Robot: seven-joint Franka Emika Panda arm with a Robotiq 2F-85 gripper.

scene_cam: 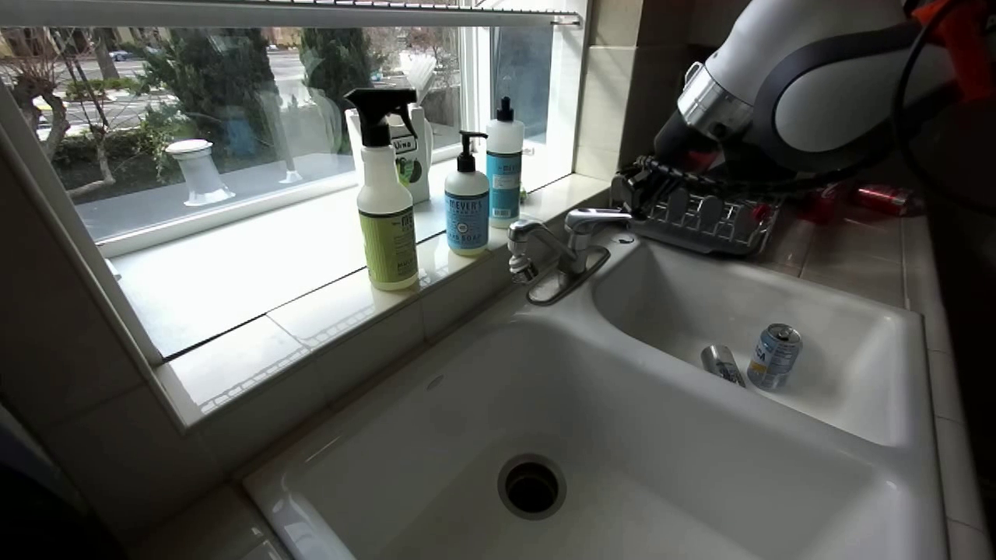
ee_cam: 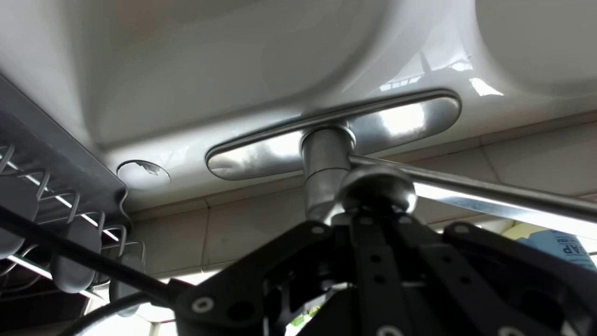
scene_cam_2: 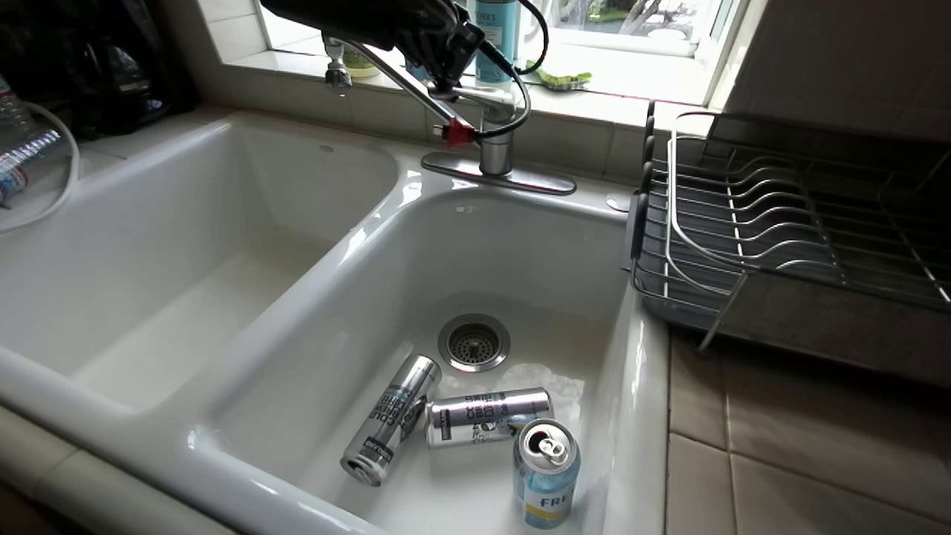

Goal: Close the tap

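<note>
The chrome tap [scene_cam: 574,250] stands between the two sink basins; it also shows in an exterior view [scene_cam_2: 496,148] and in the wrist view [ee_cam: 326,158]. Its spout reaches out over the larger basin, and no water stream shows below it. Its flat lever [scene_cam_2: 479,95] points toward the arm; its rounded end [ee_cam: 375,183] shows in the wrist view. My gripper [ee_cam: 383,217] has its fingers close together right at the lever's end; in an exterior view the gripper [scene_cam_2: 444,82] looks to touch it. Its dark tips partly hide the contact.
A red-ended black cable [scene_cam_2: 457,132] hangs from the arm beside the tap. A dish rack [scene_cam_2: 743,223] stands beside the smaller basin, where cans [scene_cam_2: 546,475] lie and stand. A spray bottle [scene_cam: 389,241] and soap bottles [scene_cam: 467,206] line the window sill.
</note>
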